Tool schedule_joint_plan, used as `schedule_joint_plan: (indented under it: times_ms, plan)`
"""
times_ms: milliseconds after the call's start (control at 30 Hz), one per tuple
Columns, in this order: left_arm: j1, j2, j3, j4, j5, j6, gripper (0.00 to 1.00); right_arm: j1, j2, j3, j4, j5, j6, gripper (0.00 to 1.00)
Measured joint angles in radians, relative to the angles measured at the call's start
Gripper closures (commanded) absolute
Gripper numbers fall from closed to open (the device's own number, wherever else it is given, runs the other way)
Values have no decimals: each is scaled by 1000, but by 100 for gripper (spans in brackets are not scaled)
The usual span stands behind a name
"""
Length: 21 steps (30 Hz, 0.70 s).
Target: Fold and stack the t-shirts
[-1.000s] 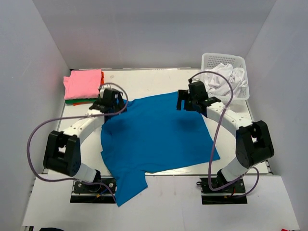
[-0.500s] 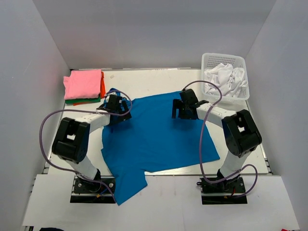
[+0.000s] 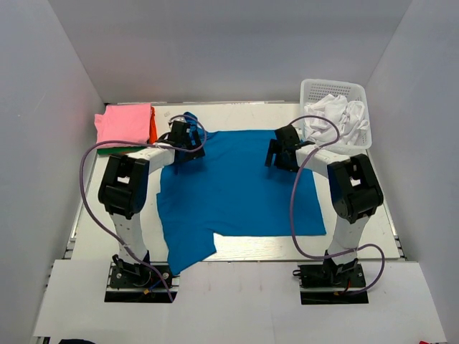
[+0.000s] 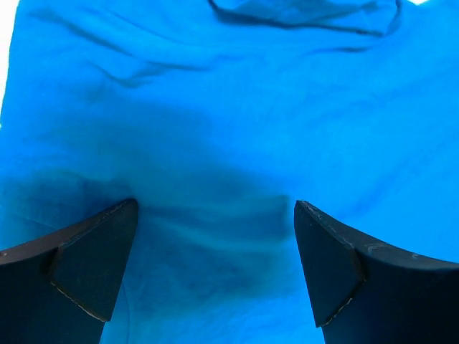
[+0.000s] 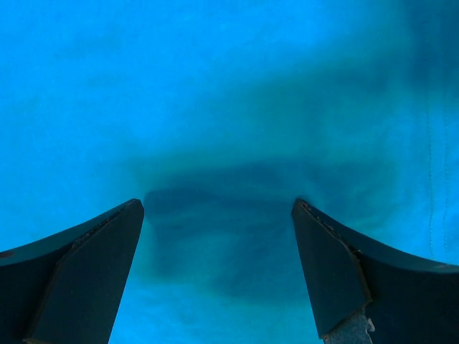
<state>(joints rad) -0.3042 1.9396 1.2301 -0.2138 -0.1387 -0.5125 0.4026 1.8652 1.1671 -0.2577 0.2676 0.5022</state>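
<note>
Both arms have reached farther across the table [image 3: 237,115], and the blue shirt [image 3: 237,190] now lies flatter, its far edge farther out. Over that edge the left gripper [image 4: 215,211] and right gripper [image 5: 219,208] hang low with fingers spread wide, nothing between them; contact with the cloth cannot be told. It lies mid-table, between the pink-topped stack [image 3: 123,123] and the basket [image 3: 336,87]
</note>
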Motion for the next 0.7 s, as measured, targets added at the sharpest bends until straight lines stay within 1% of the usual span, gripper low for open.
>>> schedule_joint_plan:
  times_ms: [100,167,300,400,467,567,700]
  plan:
    - [0,-2,8,-18,12,11,0,-19,15,23,-9,5,3,9]
    - [0,-27,-16,-22,24,17,0,-25,14,23,-14,17,3,9]
    - [3,-145,-93,-50,37,30,0,-29,2,20,-29,37,-10,9]
    - [7,-221,-97,-47,16,45,0,-29,-40,6,-28,40,-29,9]
    - [12,-239,-81,-47,-14,53,0,-29,-70,3,-24,40,-42,9]
    - [16,-201,-16,-57,-66,61,0,-29,-93,3,-6,40,-58,9]
    - [28,-67,115,-85,-113,66,0,-29,-93,3,3,32,-77,9]
